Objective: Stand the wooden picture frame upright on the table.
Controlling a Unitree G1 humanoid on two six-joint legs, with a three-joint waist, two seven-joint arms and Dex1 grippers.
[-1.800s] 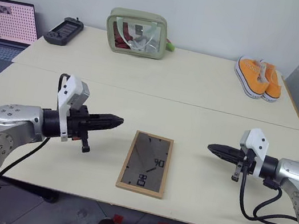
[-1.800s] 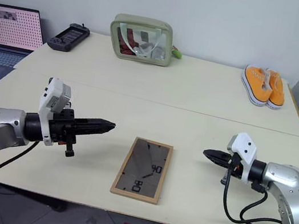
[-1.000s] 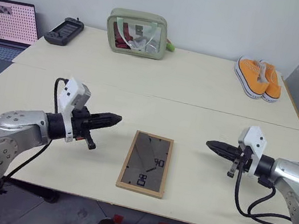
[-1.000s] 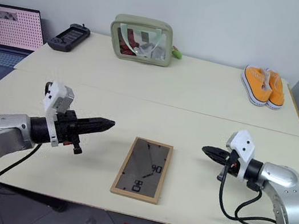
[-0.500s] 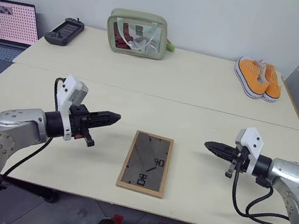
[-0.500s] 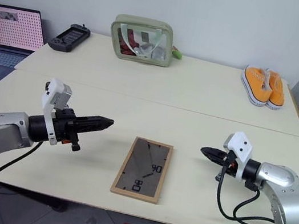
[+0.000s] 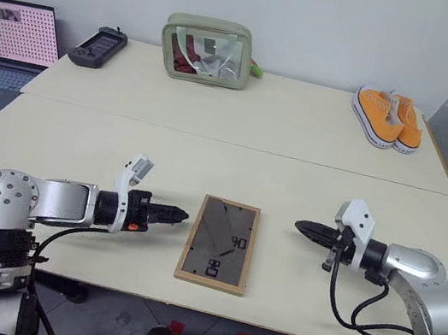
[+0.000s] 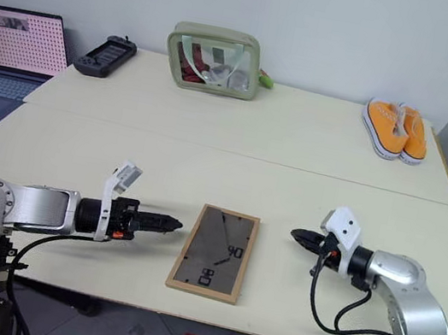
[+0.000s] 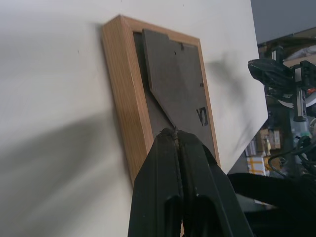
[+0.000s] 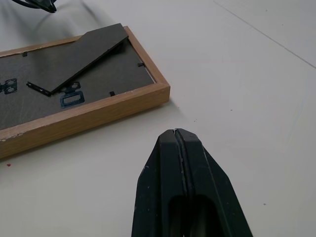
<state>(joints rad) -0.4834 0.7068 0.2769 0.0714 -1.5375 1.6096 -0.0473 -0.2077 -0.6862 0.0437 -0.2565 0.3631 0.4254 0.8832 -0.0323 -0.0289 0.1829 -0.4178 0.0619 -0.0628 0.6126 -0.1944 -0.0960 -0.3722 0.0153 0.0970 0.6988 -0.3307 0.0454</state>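
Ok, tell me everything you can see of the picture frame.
The picture frame is a small rectangle with a light wood border. It lies flat on the table, near the front edge, back side up: dark grey board with a hinged prop folded down and black fittings. The left gripper and right gripper, both shut, flank it without touching. Nothing else touches it.

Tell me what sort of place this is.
Probably an office or lab workroom: plain cream tables against a bare wall, an open laptop at the left edge, and loose belongings such as orange sneakers and a green pouch.
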